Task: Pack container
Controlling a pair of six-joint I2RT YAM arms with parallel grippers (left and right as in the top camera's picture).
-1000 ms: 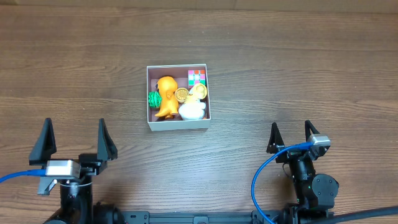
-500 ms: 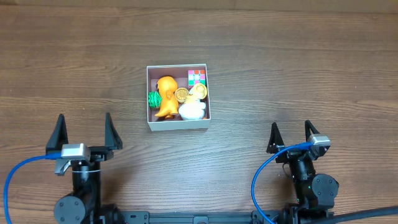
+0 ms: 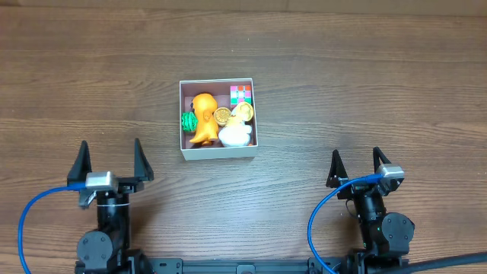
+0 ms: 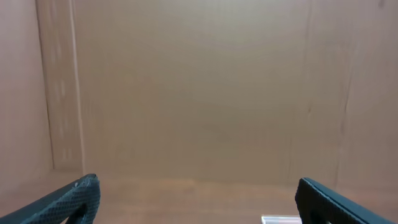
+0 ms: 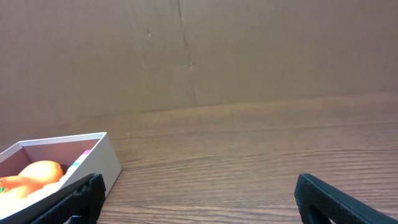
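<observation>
White-walled container [image 3: 218,152] lies well ahead, between left fingers [image 3: 139,161] and right fingers [image 3: 334,169], both spread open, empty.

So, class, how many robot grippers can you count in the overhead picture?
2. The left gripper sits bottom left of the table, the right gripper bottom right; both open and empty. None seems hidden.

Toys [image 3: 202,118] lie inside the container [image 3: 218,152], which sits on the table [image 3: 365,76]
</observation>
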